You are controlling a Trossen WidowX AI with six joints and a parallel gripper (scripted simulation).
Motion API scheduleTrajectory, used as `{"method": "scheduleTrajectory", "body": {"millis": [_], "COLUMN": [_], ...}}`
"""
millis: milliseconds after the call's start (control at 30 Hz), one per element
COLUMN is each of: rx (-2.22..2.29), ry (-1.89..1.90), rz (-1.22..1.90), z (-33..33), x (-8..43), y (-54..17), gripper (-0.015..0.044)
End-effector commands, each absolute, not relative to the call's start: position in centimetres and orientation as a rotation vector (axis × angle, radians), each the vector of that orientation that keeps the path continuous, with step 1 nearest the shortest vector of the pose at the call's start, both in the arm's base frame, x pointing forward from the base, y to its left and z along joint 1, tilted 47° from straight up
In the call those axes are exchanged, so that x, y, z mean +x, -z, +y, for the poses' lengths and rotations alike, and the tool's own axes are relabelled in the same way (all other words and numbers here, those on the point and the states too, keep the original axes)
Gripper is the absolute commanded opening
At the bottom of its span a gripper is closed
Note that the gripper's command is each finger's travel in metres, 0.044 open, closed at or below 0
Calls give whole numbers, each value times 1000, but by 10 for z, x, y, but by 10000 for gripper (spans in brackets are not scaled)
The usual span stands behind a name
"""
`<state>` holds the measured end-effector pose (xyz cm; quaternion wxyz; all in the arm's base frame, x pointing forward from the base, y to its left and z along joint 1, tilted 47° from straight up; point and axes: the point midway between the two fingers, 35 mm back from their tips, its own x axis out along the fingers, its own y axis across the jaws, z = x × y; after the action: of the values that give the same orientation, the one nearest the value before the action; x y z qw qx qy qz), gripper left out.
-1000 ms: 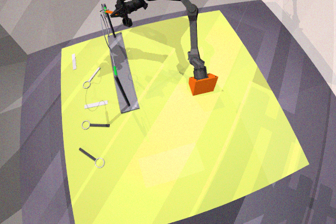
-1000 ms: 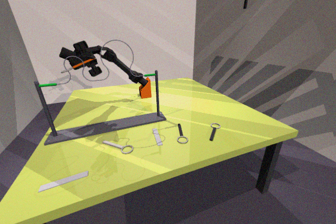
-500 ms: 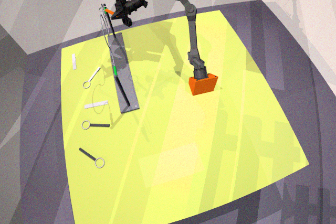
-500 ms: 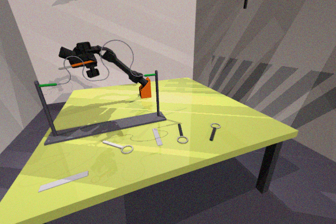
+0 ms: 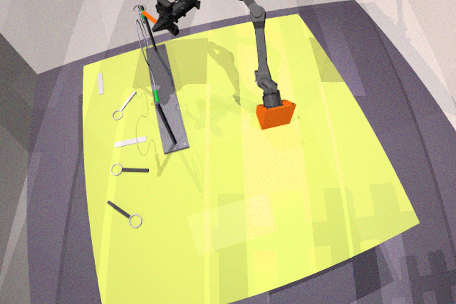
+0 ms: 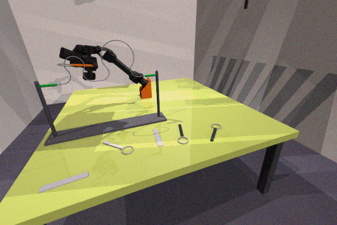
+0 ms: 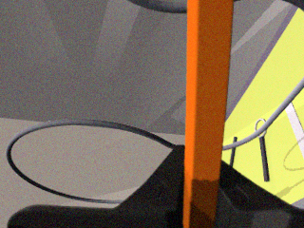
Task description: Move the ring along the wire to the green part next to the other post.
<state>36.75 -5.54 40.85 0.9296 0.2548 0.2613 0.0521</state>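
The ring (image 5: 134,8) (image 6: 60,65) is around the thin grey wire (image 6: 116,40) (image 7: 85,122), on the first bend near the left post (image 6: 45,105) in the exterior view. Whether they touch cannot be told. My gripper (image 5: 158,23) (image 6: 93,65) (image 7: 188,153) is shut on the orange handle (image 5: 149,16) (image 6: 80,65) (image 7: 206,95), which is about level in the exterior view. One green part (image 5: 156,95) (image 6: 48,85) is by the left post, the other (image 5: 142,14) (image 6: 151,75) by the right post (image 6: 157,94). In the wrist view only part of the ring (image 7: 161,7) shows.
Both posts stand on a grey base (image 5: 174,120) (image 6: 108,128). Ring-ended tools, one white (image 5: 127,101) (image 6: 112,145) and two black (image 5: 135,170) (image 6: 213,134), lie on the table beside the base with two pale strips (image 5: 100,83) (image 6: 63,182). Wire bends pass close to my gripper in the exterior view.
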Motion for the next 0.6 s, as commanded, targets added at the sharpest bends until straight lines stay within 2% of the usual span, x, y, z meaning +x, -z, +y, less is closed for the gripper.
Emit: {"method": "scheduleTrajectory", "body": {"millis": [0, 567], "rx": [417, 3], "ry": [-79, 37], "rz": [533, 530], "z": [-62, -93], "x": [367, 368], "y": [-407, -399], "gripper": [-150, -150]}}
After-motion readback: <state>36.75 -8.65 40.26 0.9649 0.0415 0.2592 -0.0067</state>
